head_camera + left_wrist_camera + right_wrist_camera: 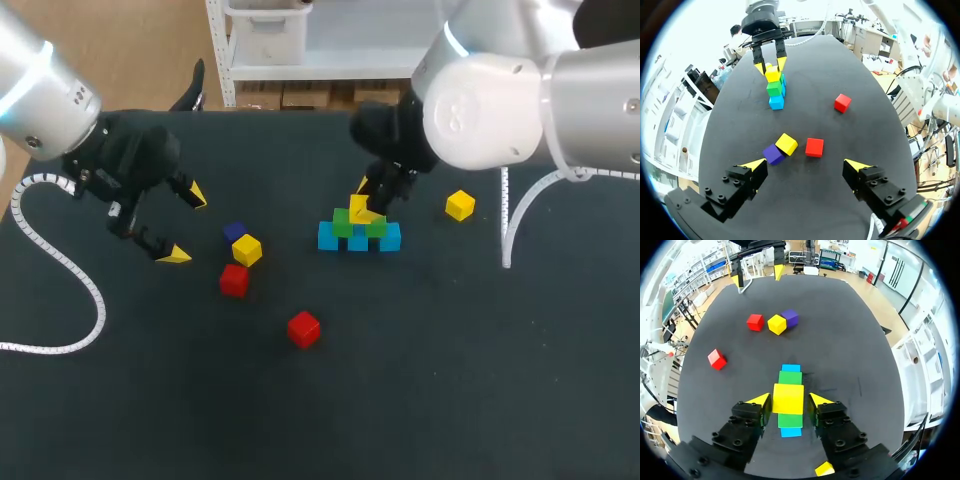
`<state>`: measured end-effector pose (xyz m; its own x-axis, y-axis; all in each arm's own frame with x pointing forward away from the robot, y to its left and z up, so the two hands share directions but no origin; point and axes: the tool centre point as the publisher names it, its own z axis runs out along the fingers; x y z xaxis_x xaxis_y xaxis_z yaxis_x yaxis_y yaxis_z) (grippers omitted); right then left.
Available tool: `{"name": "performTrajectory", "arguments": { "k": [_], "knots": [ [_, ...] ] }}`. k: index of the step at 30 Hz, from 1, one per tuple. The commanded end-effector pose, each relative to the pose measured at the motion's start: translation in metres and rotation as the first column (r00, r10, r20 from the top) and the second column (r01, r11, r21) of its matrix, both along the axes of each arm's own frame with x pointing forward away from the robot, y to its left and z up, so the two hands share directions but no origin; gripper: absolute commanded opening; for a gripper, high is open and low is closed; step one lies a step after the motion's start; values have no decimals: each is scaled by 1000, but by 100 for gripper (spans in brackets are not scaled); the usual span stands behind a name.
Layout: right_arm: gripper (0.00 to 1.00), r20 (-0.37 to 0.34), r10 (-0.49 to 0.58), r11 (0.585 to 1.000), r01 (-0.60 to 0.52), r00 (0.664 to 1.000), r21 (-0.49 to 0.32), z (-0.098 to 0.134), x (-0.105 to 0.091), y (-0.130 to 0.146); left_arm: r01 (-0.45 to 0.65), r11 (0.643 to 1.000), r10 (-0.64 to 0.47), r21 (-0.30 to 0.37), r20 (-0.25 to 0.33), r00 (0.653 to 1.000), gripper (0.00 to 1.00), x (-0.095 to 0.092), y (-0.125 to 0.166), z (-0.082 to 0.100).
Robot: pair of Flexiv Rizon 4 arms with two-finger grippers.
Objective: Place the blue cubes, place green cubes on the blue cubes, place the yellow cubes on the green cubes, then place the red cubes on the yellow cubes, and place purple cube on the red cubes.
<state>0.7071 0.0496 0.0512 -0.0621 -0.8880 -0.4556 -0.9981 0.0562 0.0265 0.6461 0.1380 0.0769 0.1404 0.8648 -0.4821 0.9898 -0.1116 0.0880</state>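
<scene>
**Head view.** The right gripper (368,205) is hanging over the stack, just right of the table's (450,400) middle and well in from every edge. Its fingers are clamping the held yellow (358,207). That cube is sitting on two green cubes (343,224), which are resting on three blue cubes (327,237). At the stack's 3 o'clock, well apart, the spare yellow (460,205) is lying. At 9 o'clock the left gripper (185,224) is hovering with its fingers wide apart, gripping nothing. Between it and the stack, the purple cube (235,231) is touching the mid yellow (247,250), and the side red (233,280) is lying just beside them at 6 o'clock. The lone red (304,328) is sitting toward 5 o'clock of those, apart from them. A white cable (95,295) is trailing across the table at 8 o'clock.

**Left wrist view.** The left gripper (806,165) is spreading its fingers wide. Just ahead at 12 o'clock the side red (814,147), mid yellow (786,144) and purple cube (773,154) are lying. The lone red (842,103) is lying farther out at 1 o'clock. The stack is standing far ahead at 11 o'clock, with the right gripper (771,66) pinching the held yellow (773,75).

**Right wrist view.** The right gripper (790,400) is gripping the held yellow (788,398) from both sides, with green cubes (790,377) and blue cubes (791,368) showing beyond and behind it. The spare yellow (824,469) is peeking out under the gripper at 5 o'clock. The lone red (717,359) is lying at 10 o'clock. The left gripper (756,276) is hanging by the far edge.
</scene>
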Motion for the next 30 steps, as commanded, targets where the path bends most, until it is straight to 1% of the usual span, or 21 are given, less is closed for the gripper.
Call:
{"name": "performTrajectory", "arguments": {
  "k": [1, 8, 21, 23, 24, 26, 30],
  "knots": [
    [47, -3, 2, 1000, -2, 1000, 3, 0, 2, 1, 3, 1000, -3, -5, 3, 1000, 100, 0, 1, -1],
    [43, -6, 6, 1000, -6, 1000, 7, -1, 2, 2, 3, 1000, -3, -5, 3, 1000, 100, 0, 1, -1],
    [44, -7, 17, 1000, -16, 1000, 11, -1, 3, 4, 3, 1000, -3, -5, 3, 1000, 100, 0, 1, -1],
    [49, -10, 20, 1000, -20, 1000, 9, -1, 3, 4, 3, 1000, -3, -5, 3, 1000, 100, 0, 1, -1],
    [100, -14, 27, 1000, -27, 1000, 4, 0, 3, 5, 3, 1000, -3, -5, 3, 1000, 100, 0, 1, -1],
    [100, -13, 33, 999, -33, 999, 1, 3, 2, 5, 3, 1000, -3, -5, 3, 1000, 100, 0, 1, -1],
    [100, -18, 80, 996, -79, 997, 38, 16, -1, -2, 3, 1000, -3, -5, 3, 1000, 100, 0, 1, -1]
  ]
}}
